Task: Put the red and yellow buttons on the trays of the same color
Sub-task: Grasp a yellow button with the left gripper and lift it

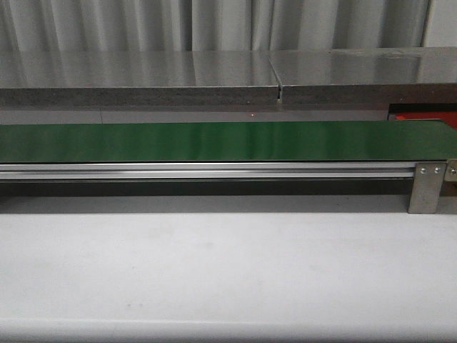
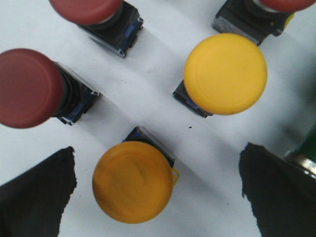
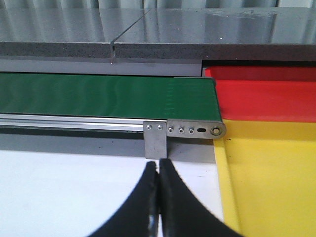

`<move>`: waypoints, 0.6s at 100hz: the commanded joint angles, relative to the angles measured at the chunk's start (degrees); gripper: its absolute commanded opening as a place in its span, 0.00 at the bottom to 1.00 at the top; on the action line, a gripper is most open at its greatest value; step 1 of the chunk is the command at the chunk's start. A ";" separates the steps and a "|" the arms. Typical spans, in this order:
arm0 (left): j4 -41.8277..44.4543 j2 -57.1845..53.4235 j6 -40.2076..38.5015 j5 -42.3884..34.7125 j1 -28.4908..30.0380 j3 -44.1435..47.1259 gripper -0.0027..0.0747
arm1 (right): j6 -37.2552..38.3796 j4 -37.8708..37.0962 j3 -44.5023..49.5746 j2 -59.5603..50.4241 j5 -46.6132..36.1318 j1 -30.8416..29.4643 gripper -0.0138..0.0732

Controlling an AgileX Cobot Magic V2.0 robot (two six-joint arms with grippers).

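Seen from the left wrist, the buttons stand on the white worktop (image 2: 148, 94) directly under the camera. A yellow button (image 2: 132, 181) sits between the two dark fingers (image 2: 37, 197) of the left gripper (image 2: 158, 190), whose jaws are spread wide, one finger at each lower corner, touching nothing. A second yellow button (image 2: 225, 73) stands at about 1 o'clock from the first, apart from it. A red button (image 2: 27, 88) is at 10 o'clock from the first yellow one, tilted on its dark blue-edged base. Another red button (image 2: 86, 10) is cut by the frame edge beyond it, and a third red cap (image 2: 286, 4) barely shows at the far corner. No writing can be read on any of them.

In the right wrist view the right gripper (image 3: 159, 197) has its jaws pressed together, fingertips touching, with nothing between them, above the white worktop. The yellow tray (image 3: 269, 173) lies at 3 o'clock from it, and the red tray (image 3: 266, 96) at 1 o'clock, just beyond the yellow one. The green conveyor belt (image 3: 106, 96) runs across at 12 o'clock, its metal bracket (image 3: 157, 140) just ahead of the fingertips.

The front view shows the belt (image 1: 214, 141), its aluminium rail (image 1: 207, 170), and no arm, button or label
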 commanded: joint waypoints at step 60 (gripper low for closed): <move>-0.39 -1.98 -0.31 -2.08 2.50 -1.75 0.86 | -0.23 -0.76 -1.03 -0.97 -4.77 0.02 0.02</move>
